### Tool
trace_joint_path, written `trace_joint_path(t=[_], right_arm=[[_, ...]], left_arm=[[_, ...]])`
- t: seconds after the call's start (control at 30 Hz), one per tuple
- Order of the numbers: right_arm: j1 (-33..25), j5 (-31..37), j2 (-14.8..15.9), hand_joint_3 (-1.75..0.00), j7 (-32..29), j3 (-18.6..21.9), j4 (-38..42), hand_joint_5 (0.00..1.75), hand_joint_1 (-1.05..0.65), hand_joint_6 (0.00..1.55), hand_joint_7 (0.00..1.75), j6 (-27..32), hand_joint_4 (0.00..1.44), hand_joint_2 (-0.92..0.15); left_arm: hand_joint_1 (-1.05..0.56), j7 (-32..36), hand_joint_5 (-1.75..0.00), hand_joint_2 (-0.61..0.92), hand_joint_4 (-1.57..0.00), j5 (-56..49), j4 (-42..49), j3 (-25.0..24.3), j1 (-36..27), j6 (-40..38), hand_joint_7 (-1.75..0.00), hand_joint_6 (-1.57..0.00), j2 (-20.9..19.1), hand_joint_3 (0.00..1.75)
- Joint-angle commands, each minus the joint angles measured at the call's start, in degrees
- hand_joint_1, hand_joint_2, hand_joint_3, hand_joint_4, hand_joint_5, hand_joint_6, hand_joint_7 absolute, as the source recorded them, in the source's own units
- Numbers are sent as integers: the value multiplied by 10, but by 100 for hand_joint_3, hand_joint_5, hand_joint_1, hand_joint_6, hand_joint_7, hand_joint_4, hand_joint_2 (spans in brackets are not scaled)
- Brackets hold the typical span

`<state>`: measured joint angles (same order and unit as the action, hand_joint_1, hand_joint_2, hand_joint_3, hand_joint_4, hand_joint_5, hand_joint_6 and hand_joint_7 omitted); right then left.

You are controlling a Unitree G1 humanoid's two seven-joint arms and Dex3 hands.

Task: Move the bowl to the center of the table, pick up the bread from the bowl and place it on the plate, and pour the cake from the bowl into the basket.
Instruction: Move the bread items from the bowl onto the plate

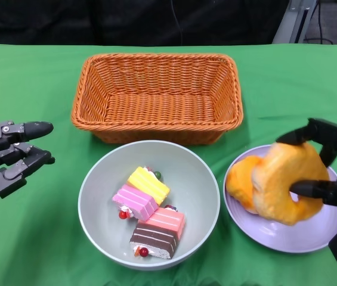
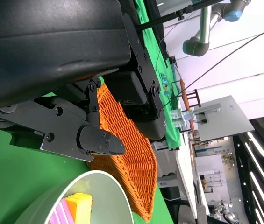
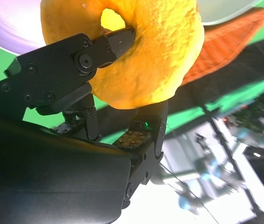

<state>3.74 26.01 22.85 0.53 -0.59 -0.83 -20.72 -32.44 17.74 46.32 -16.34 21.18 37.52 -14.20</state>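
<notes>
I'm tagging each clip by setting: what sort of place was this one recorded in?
Most likely a robotics lab or demo hall, not a home. The table wears a plain green cloth, the cakes look like toy food, and the left wrist view shows an industrial robot arm and strip ceiling lights behind.

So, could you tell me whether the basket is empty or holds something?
Empty. The head view shows the wicker basket's bare woven floor; the cake pieces lie in the bowl.

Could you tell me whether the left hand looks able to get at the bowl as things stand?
Probably yes: the left hand is empty, fingers apart, beside the bowl, with bare cloth between them.
</notes>
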Motion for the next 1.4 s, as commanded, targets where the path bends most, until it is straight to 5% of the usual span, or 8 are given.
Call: trace_joint_path(t=[0.03,0.57,1.0,1.17,1.27,1.4], right_arm=[[1,2,15,-2,-9,9,37,146,-6,89,72,5,78,-90],[61,42,18,-1,-78,-25,235,150,-8,93,64,-10,75,-92],[113,51,9,-4,-130,-58,348,129,-9,95,43,-5,74,-92],[125,49,5,-2,-144,-69,375,106,-8,101,26,-4,78,-92],[127,51,8,-2,-149,-76,378,76,-8,103,12,-6,83,-92],[120,68,13,0,-159,-85,359,29,-8,84,1,4,85,-91]], left_arm=[[-10,-1,-114,92,-71,0,-3,-4,1,-2,-12,-101,-14,16],[-14,0,-113,92,-73,-4,-7,-4,-3,7,-12,-102,-21,12],[-13,-3,-113,92,-72,1,-15,-4,-5,-3,-12,-102,-23,11],[-14,0,-114,92,-73,-3,-17,-3,-7,1,-12,-102,-24,12],[-12,-3,-113,92,-73,-1,-16,-4,-6,1,-12,-102,-23,12],[-13,-1,-114,92,-74,-5,-14,-2,-5,2,-12,-103,-24,12]])
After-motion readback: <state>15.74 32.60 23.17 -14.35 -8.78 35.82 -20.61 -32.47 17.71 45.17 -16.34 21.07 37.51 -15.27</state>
